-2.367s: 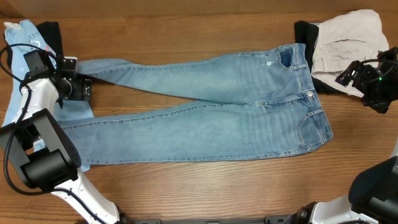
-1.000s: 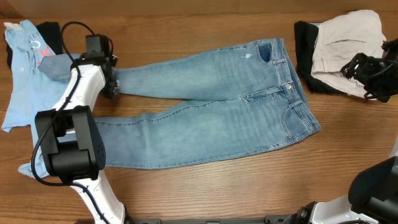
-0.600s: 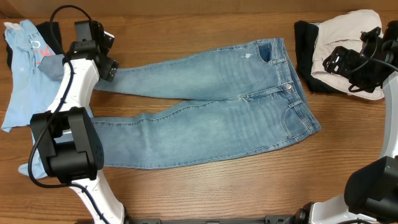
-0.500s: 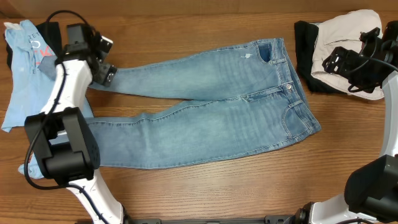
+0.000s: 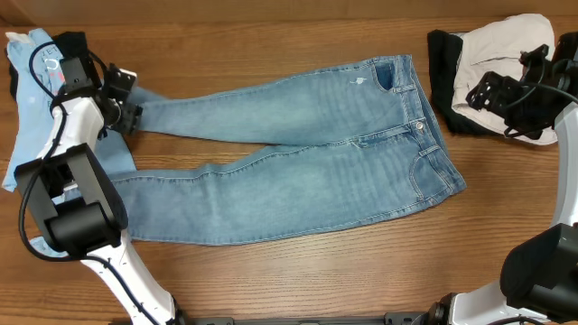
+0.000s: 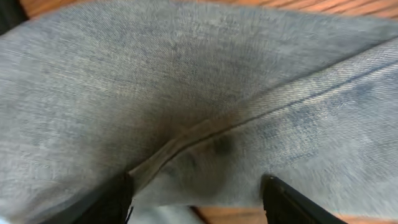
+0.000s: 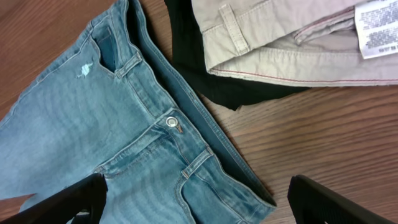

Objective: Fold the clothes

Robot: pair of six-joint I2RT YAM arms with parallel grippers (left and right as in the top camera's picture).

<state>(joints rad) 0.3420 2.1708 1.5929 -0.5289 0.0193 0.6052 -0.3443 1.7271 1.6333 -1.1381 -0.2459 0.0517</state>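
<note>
The left end effector (image 5: 126,105) was at the hem of the upper leg of the light-blue jeans (image 5: 307,153). In the left wrist view its two fingers (image 6: 115,202) stood on both sides of a thick fold of denim with a seam running across it. They were still closing on this cloth. From this end effector the jeans stretched flat over the desk (image 5: 271,271) toward the robot's right. The two legs spread apart toward the hems, and the waistband was at the far end. Just to the left of this end effector lay a sky-blue T-shirt (image 5: 27,108), partly under the arm, and behind it a black piece (image 5: 74,43).

The right end effector (image 5: 488,90) hung above the desk at the near edge of a small pile, with its fingers (image 7: 68,199) spread wide and nothing between them. To its left, the right wrist view showed the waistband and the metal button (image 7: 171,122). Beyond it lay beige trousers (image 5: 501,50) with a white label (image 7: 376,28). They rested on a black garment (image 5: 442,50), which was just beside the waistband.
</note>
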